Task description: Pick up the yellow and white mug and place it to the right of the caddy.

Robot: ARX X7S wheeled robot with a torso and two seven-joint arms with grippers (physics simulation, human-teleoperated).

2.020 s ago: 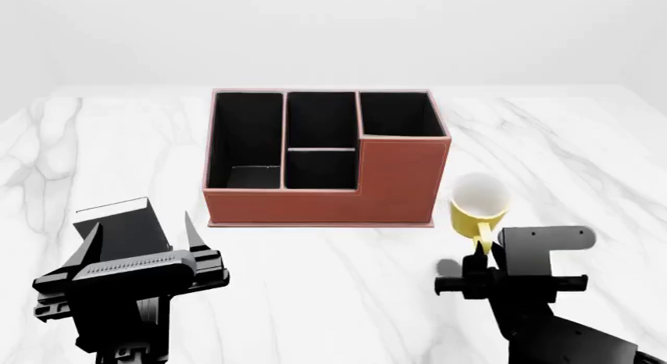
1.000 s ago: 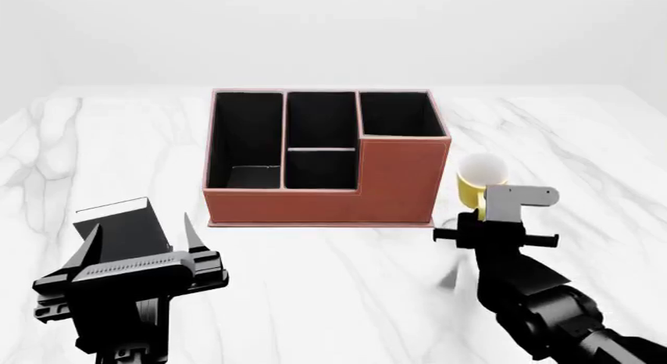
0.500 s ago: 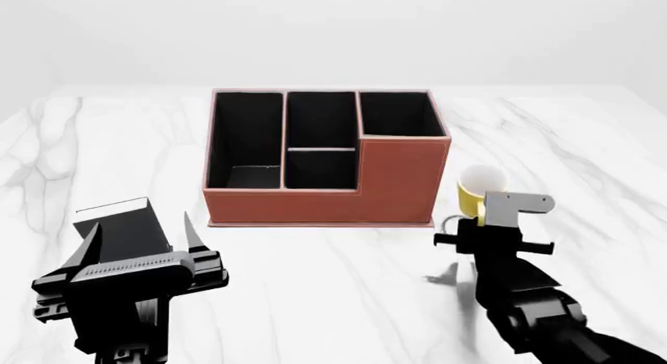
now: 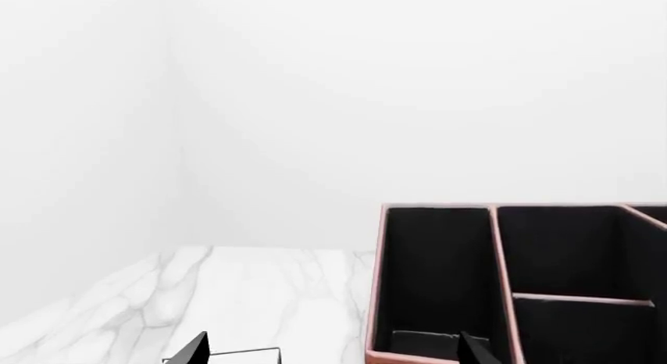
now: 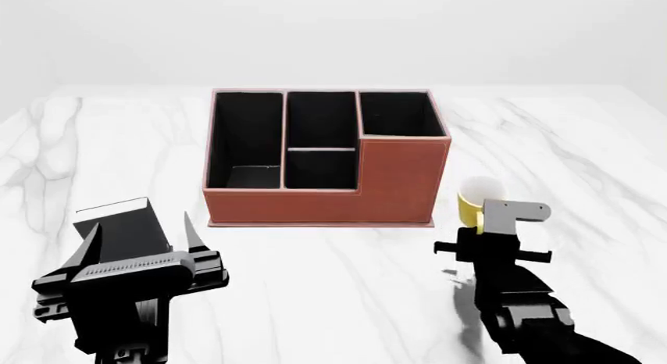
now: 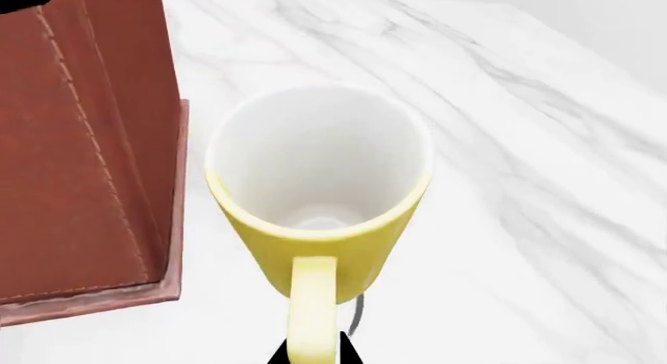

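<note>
The yellow and white mug [image 5: 471,201] stands just right of the reddish-brown caddy [image 5: 328,157], close to its front right corner. In the right wrist view the mug [image 6: 318,188] is upright, white inside, its yellow handle [image 6: 311,305] pointing back between my fingertips. My right gripper [image 6: 311,352] is shut on that handle; in the head view the right gripper [image 5: 482,227] sits right in front of the mug. The caddy's leather wall [image 6: 83,145] is beside the mug. My left gripper [image 5: 140,239] is open and empty at the front left; its left wrist view shows the caddy's compartments [image 4: 521,286].
A small upright black slab [image 5: 117,223] stands by my left gripper. The white marble table [image 5: 583,145] stretches to the right of the mug and in front of the caddy.
My right gripper, shut on the mug's handle, carried the mug first away from me toward the caddy's right side, then back down a little; the mug now sits lower. The left arm is still.
</note>
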